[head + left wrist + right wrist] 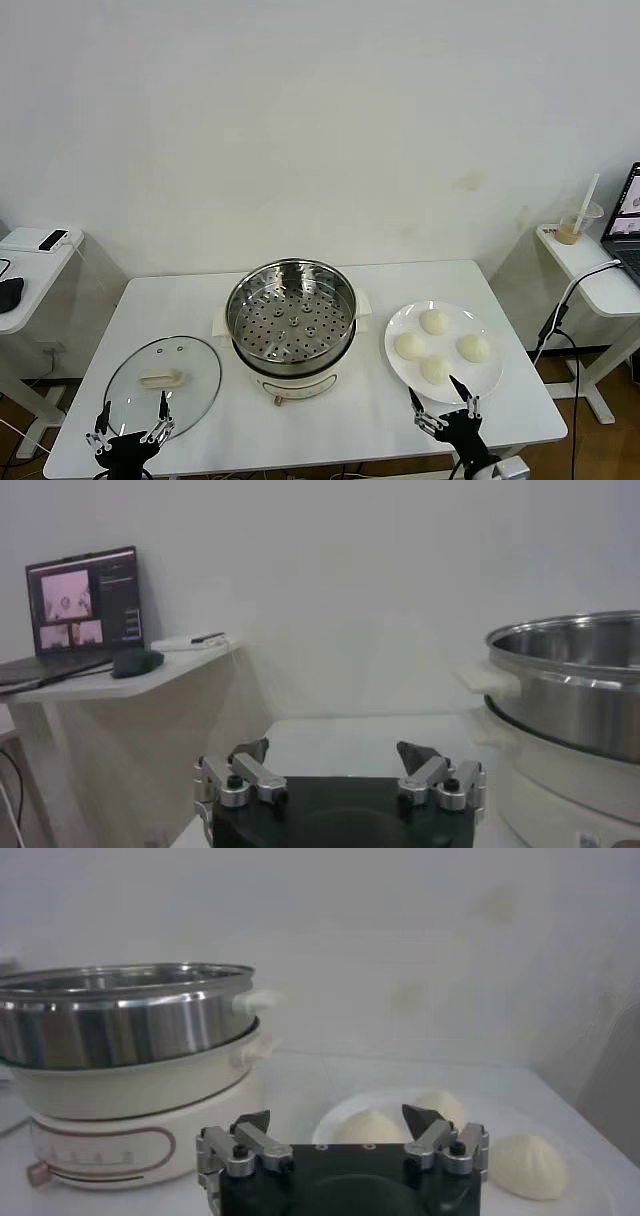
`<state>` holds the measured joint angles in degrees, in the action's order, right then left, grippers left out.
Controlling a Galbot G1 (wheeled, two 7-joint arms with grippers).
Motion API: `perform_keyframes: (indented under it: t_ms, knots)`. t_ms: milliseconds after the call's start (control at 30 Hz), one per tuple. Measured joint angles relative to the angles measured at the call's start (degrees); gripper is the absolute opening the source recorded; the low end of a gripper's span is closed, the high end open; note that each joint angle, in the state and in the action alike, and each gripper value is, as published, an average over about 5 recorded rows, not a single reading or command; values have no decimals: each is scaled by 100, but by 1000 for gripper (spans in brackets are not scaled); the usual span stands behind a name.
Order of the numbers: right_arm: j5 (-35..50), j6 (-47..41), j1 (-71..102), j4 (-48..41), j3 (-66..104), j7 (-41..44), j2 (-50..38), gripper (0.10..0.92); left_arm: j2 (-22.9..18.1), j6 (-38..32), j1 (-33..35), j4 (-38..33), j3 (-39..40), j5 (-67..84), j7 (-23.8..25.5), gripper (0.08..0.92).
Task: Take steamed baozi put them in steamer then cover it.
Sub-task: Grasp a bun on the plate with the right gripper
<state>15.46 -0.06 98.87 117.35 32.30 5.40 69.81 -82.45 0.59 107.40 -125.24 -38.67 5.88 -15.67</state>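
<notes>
1. Looking down, we see the pot (291, 318) uncovered at the table's (330, 440) middle.
2. Left of the pot, the left gripper (131, 418) hovers at the table's near edge, fingers spread wide, holding nothing, close by the glass lid (163, 374).
3. Right of the pot, the right gripper (441, 403) is equally wide and empty, beside the plate (400, 370) carrying four buns (434, 321).

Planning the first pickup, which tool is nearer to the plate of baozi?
Right. The right tool hangs open at the plate's near edge; the left tool sits across the table by the glass lid.
</notes>
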Motion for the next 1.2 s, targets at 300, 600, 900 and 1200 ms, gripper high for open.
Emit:
perform_keyframes:
  t_ms: [300, 600, 900, 1200]
  knots:
    - [-468, -187, -198, -22, 270, 30, -242, 823, 15, 304, -18, -107, -40, -172, -52, 823]
    - [-1637, -586, -954, -338, 593, 402, -1018, 823, -4, 484, -97, -156, -122, -477, 121, 823]
    - [-2671, -791, -2116, -1040, 350, 1306, -2143, 823, -85, 435, -130, -206, -160, -813, 205, 823]
    - [-3185, -872, -3970, -2004, -874, 2527, -3037, 823, -117, 410, -227, -202, -187, -1012, 316, 823]
